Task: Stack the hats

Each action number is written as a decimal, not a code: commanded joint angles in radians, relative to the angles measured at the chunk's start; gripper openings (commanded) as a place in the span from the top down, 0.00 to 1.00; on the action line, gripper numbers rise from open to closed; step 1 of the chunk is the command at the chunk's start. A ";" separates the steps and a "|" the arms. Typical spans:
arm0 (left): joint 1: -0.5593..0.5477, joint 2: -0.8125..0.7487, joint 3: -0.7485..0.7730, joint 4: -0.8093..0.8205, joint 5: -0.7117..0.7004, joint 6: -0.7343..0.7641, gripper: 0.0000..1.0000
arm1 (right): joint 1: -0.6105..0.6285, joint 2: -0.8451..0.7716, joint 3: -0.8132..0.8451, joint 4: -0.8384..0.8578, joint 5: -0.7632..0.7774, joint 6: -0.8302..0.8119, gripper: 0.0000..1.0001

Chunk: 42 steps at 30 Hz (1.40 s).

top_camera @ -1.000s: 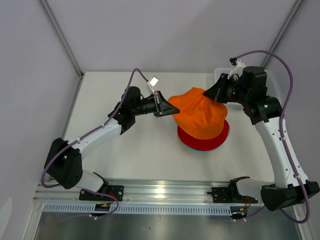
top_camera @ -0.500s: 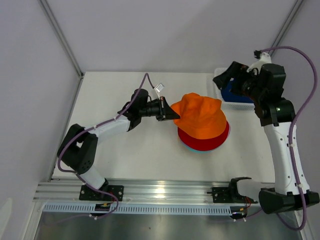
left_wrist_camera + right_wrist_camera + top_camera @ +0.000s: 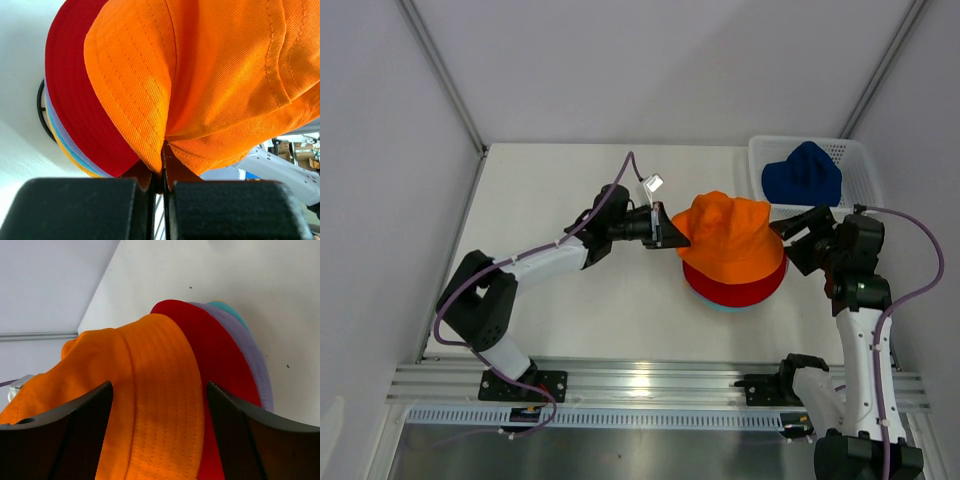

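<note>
An orange hat (image 3: 730, 245) lies crumpled on top of a stack. The red hat (image 3: 735, 290) is directly under it. In the right wrist view, lavender (image 3: 255, 360) and teal (image 3: 225, 307) brims peek out below the red hat (image 3: 220, 355). My left gripper (image 3: 670, 228) is shut on the orange hat's left brim (image 3: 150, 125), pinched between its jaws (image 3: 164, 170). My right gripper (image 3: 798, 240) is open just right of the stack. Its fingers straddle the orange hat's brim (image 3: 150, 390) without closing on it. A dark blue hat (image 3: 803, 175) lies in the basket.
A white mesh basket (image 3: 850, 150) stands at the table's back right corner, behind my right arm. A black wire ring (image 3: 40, 107) shows under the stack's brims. The yellow brim edge (image 3: 67, 150) is lowest in the stack.
My right gripper let go of the orange hat, swung up toward the basket, then came down open beside the stack's right side. The left gripper moved down, still holding the brim.
</note>
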 commanded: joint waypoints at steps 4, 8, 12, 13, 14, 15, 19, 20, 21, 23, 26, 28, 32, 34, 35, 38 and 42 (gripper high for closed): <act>-0.031 -0.030 -0.016 -0.003 -0.050 0.040 0.99 | -0.003 -0.057 0.003 0.010 0.021 0.072 0.22; -0.040 -0.048 -0.029 0.001 -0.081 0.040 0.99 | -0.003 -0.097 -0.060 0.020 0.012 0.119 0.27; -0.053 -0.071 -0.038 0.007 -0.116 0.048 0.99 | -0.003 -0.117 -0.100 0.014 -0.009 0.144 0.42; -0.059 -0.077 -0.039 0.010 -0.119 0.055 0.99 | -0.003 -0.118 -0.103 0.007 -0.009 0.140 0.46; -0.062 -0.082 -0.042 0.017 -0.124 0.059 0.99 | -0.003 -0.123 -0.106 -0.001 -0.006 0.136 0.52; -0.063 -0.094 -0.044 0.015 -0.136 0.062 0.99 | -0.003 -0.129 -0.108 -0.004 -0.005 0.135 0.66; -0.079 -0.131 -0.041 0.021 -0.158 0.088 0.99 | -0.003 -0.150 -0.086 -0.004 0.025 0.120 0.97; -0.077 -0.140 -0.039 0.018 -0.159 0.092 0.99 | -0.003 -0.155 -0.077 -0.016 0.034 0.109 1.00; -0.079 -0.148 -0.035 0.011 -0.162 0.098 0.99 | -0.003 -0.161 -0.068 -0.021 0.058 0.100 1.00; -0.079 -0.172 -0.032 0.006 -0.158 0.111 0.99 | -0.003 -0.172 -0.045 -0.022 0.078 0.071 1.00; -0.086 -0.198 -0.022 0.000 -0.143 0.118 0.99 | -0.004 -0.212 -0.042 0.019 0.101 0.048 1.00; -0.099 -0.204 -0.018 -0.003 -0.127 0.132 0.98 | -0.003 -0.245 -0.042 0.046 0.101 0.043 1.00; -0.139 -0.203 -0.015 -0.020 -0.121 0.167 0.97 | -0.003 -0.290 -0.014 0.022 0.144 0.006 1.00; -0.160 -0.194 -0.012 -0.040 -0.129 0.175 0.97 | -0.003 -0.316 -0.013 -0.004 0.181 -0.018 1.00; -0.168 -0.185 -0.012 -0.042 -0.132 0.175 0.96 | -0.003 -0.327 -0.016 -0.034 0.208 -0.026 1.00; -0.189 -0.174 -0.016 -0.058 -0.158 0.174 0.96 | -0.003 -0.362 -0.025 -0.088 0.253 -0.037 1.00; -0.211 -0.191 -0.068 -0.065 -0.219 0.189 0.96 | -0.003 -0.411 -0.072 -0.147 0.308 -0.058 1.00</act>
